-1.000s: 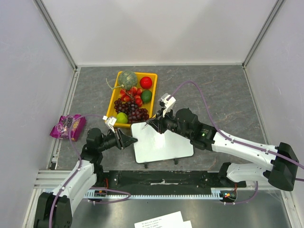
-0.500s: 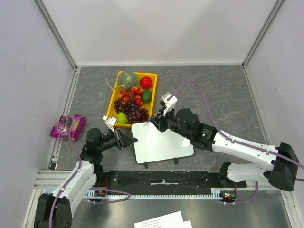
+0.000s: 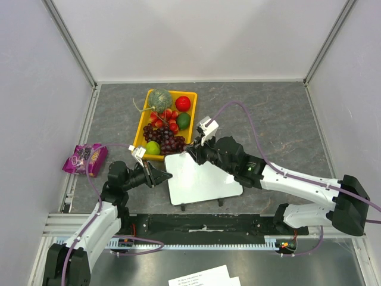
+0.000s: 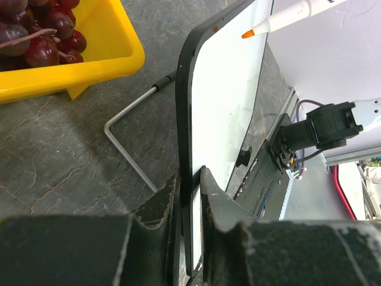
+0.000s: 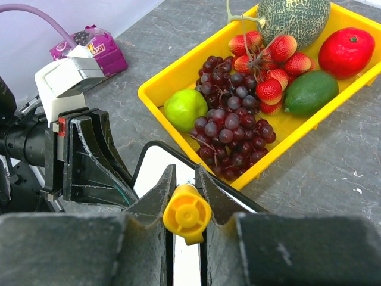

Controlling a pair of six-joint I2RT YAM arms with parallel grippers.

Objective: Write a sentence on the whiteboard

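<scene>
The whiteboard [image 3: 205, 179] stands tilted on the grey table, just in front of the yellow tray. My left gripper [image 3: 162, 176] is shut on its left edge; in the left wrist view the dark frame [image 4: 186, 119] runs between my fingers [image 4: 211, 193]. My right gripper [image 3: 191, 152] is shut on a marker with a yellow end cap [image 5: 187, 214]. The marker's orange tip [image 4: 249, 34] hovers at the board's far left corner. No sentence shows on the white face [image 4: 229, 89]; it is blank.
A yellow tray [image 3: 140, 126] of grapes, strawberries, melon, lime and other fruit sits right behind the board. A purple snack bag [image 3: 85, 158] lies by the left wall. The board's wire stand [image 4: 128, 155] pokes out behind it. Printed paper sheets [image 3: 202, 277] lie below the arm bases.
My left jaws have closed onto the board's left edge. The right gripper with the marker has shifted slightly toward the back, near the board's far left corner.
</scene>
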